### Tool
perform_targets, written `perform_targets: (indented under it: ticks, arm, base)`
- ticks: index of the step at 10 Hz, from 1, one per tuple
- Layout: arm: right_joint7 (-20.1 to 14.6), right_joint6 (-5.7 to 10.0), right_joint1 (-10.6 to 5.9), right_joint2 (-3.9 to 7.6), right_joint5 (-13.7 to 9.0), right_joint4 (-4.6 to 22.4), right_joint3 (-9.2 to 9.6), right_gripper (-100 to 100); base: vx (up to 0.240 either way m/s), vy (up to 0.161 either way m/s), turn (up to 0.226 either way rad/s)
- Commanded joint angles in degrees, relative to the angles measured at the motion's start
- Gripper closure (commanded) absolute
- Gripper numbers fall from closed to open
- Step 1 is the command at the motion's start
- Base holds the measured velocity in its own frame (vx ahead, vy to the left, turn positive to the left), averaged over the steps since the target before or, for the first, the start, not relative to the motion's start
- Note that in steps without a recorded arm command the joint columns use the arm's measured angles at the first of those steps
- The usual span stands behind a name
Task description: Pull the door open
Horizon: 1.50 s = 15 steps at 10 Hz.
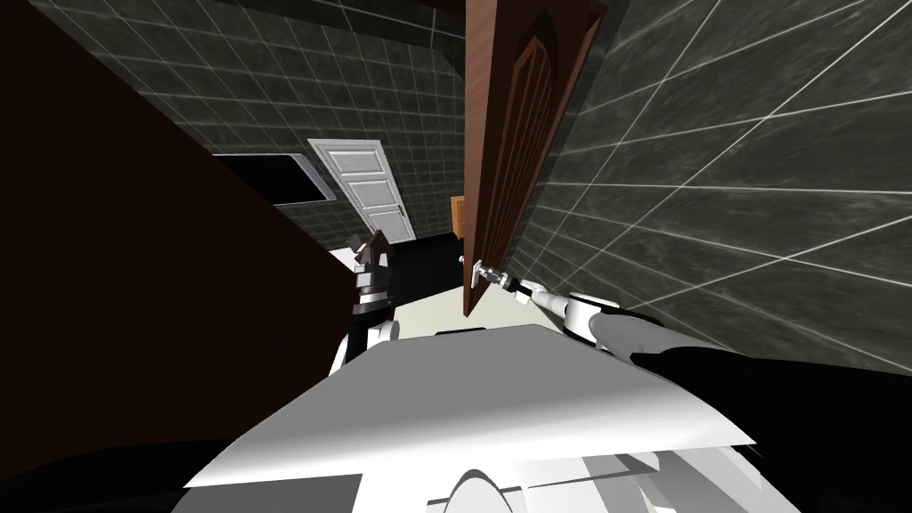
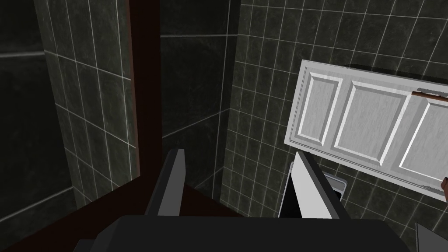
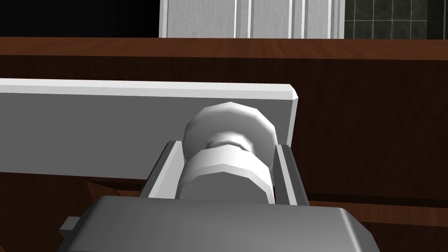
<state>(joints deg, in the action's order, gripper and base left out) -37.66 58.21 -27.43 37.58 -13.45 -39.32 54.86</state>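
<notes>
Right gripper [image 3: 226, 148] is clamped on the round light-grey door knob [image 3: 229, 124], with a finger on each side and the knob seated deep. The knob sits on a grey backplate [image 3: 109, 127] at the free edge of the reddish-brown panelled wooden door [image 1: 508, 134]. The door is edge-on to me beside the dark tiled wall [image 1: 757, 178], partly open by the look of it. Left gripper [image 2: 238, 153] is spread, empty and idle. For the pull: follow the hinge arc rather than a straight drag, and hold the wrist square so the knob can't slip out.

Head: steep down, rolled. Right wrist: close on knob [image 3: 227, 131]. Left wrist, head share white door [image 2: 372, 122].
</notes>
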Motion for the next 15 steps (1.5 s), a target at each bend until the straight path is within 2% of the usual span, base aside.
perform_targets:
  ticks: [1, 3, 7, 8, 15]
  arm:
    - [-0.3, 1.24, -0.15, 0.64, -0.2, 0.8, 0.55, 100]
    - [-0.8, 3.07, -0.49, 1.05, -0.4, 2.0, 1.48, 100]
    - [-1.5, 5.61, -0.95, 1.62, -0.7, 3.6, 2.77, 100]
    - [-1.3, 4.95, -0.7, 1.51, -0.6, 3.0, 2.71, 100]
    - [-1.8, 7.97, -2.39, 0.9, -1.8, 6.2, 5.68, 100]
  base:
    - [-0.149, -0.214, 0.182]
    - [-0.148, -0.194, 0.167]
    - [-0.132, -0.212, 0.134]
    - [-0.054, -0.088, 0.021]
    - [-0.099, -0.192, 0.145]
